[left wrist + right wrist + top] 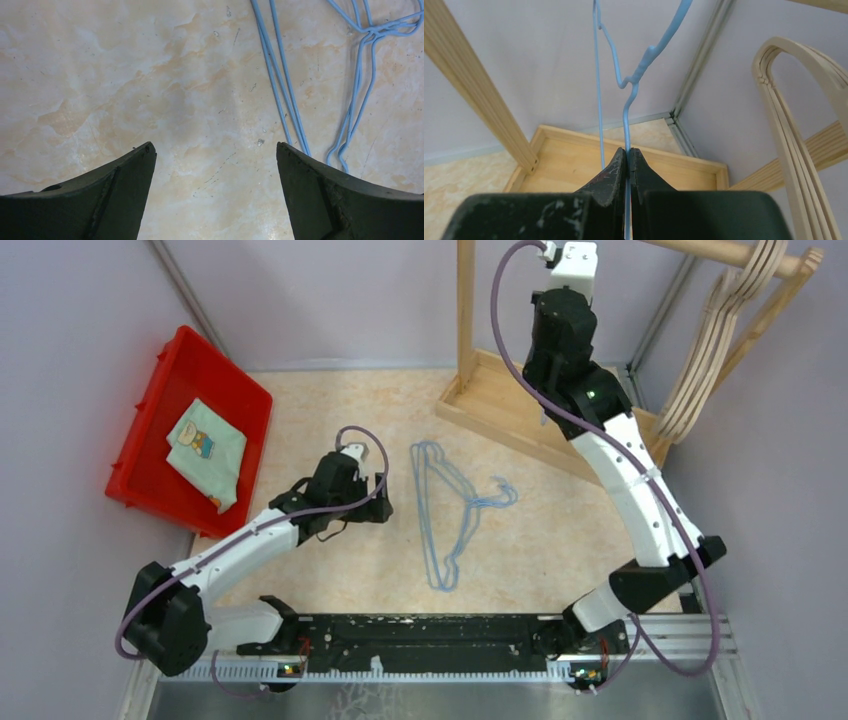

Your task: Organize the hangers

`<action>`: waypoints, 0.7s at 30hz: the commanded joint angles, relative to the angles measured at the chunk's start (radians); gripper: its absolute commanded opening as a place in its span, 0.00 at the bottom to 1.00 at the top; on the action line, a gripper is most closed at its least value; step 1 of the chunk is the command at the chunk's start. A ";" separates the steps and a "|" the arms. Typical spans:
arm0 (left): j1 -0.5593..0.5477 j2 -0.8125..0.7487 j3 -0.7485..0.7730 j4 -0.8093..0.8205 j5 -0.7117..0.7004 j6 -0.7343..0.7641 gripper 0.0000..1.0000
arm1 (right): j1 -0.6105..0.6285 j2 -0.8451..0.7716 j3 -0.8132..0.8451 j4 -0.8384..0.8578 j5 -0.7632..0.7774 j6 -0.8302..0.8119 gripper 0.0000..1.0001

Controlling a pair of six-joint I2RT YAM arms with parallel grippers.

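Now: blue wire hanger [626, 125] upright, pinched between right fingers [611, 175].

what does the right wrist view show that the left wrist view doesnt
Only right wrist: the right gripper shut on a blue wire hanger, the wooden rack, and wooden hangers hanging at right. Only left wrist: the left gripper open over the table, beside blue wire hangers lying flat. Both: blue wire and a patch of the table.
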 commanded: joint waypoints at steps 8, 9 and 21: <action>0.006 -0.014 0.023 -0.019 -0.028 -0.006 0.95 | -0.150 0.133 0.214 0.136 -0.099 -0.053 0.00; 0.006 -0.005 0.026 -0.017 -0.026 -0.006 0.95 | -0.162 0.142 0.220 0.138 -0.105 -0.050 0.00; 0.013 0.079 0.055 0.003 -0.007 0.003 0.96 | -0.327 0.188 0.137 0.102 -0.173 0.059 0.00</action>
